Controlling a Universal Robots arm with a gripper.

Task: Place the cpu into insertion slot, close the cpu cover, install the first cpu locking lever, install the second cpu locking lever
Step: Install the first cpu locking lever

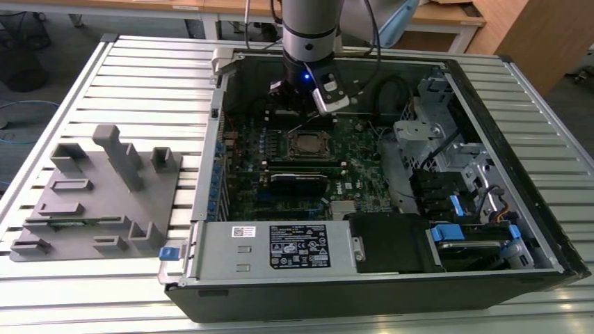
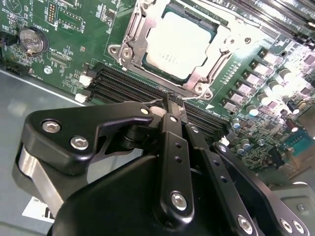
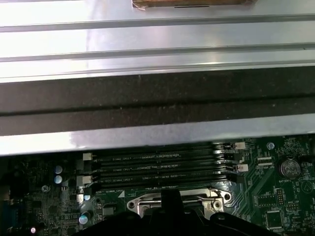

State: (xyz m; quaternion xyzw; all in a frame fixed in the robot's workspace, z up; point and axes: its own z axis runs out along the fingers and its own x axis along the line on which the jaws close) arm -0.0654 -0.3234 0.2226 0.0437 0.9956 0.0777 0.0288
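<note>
The pincer (image 2: 170, 100) looks clenched, tips at the thin lever (image 2: 153, 101) beside the cover (image 2: 129, 42), cpu (image 2: 178, 44) beneath it. I'd say steady downward pressure, tips square, avoids slipping off.

I count one computer case (image 1: 371, 300), one cpu (image 2: 177, 46), one cpu cover (image 2: 129, 44), four long black slots (image 3: 157, 167) and one round battery (image 2: 32, 40).

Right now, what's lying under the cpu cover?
The cpu shows through the window of the cpu cover, silver top up. The insertion slot beneath is hidden by it.
</note>
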